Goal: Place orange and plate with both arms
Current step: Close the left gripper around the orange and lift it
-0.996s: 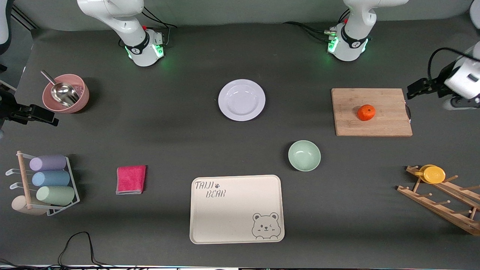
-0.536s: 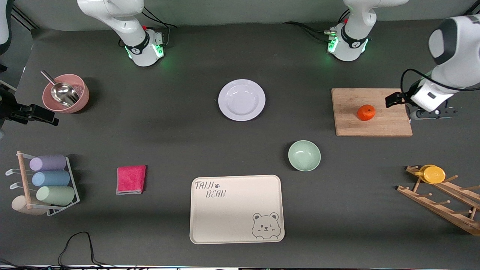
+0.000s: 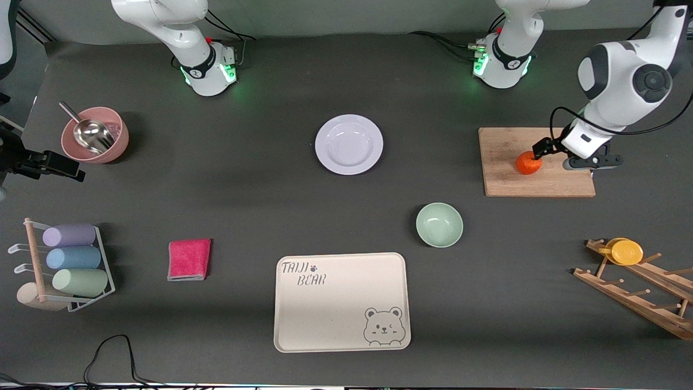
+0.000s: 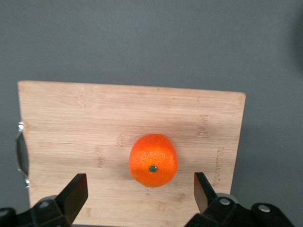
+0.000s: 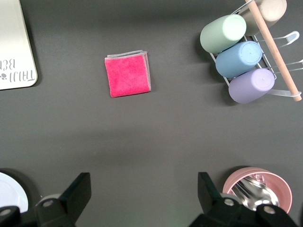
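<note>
Your left tool (image 4: 139, 194) is hovering released over the orange (image 4: 153, 160) on the cutting board (image 4: 71, 127); your right tool (image 5: 144, 194) is waiting released.

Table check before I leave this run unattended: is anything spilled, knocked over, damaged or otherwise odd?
Nothing stands out. The orange sits whole on the cutting board, the plate lies flat and bare, and the green bowl is upright. The left tool hovers open over the orange.

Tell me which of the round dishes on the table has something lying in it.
The pink bowl at the right arm's end: a metal scoop lies in it. The pale lavender plate and mint-green bowl hold nothing.
</note>
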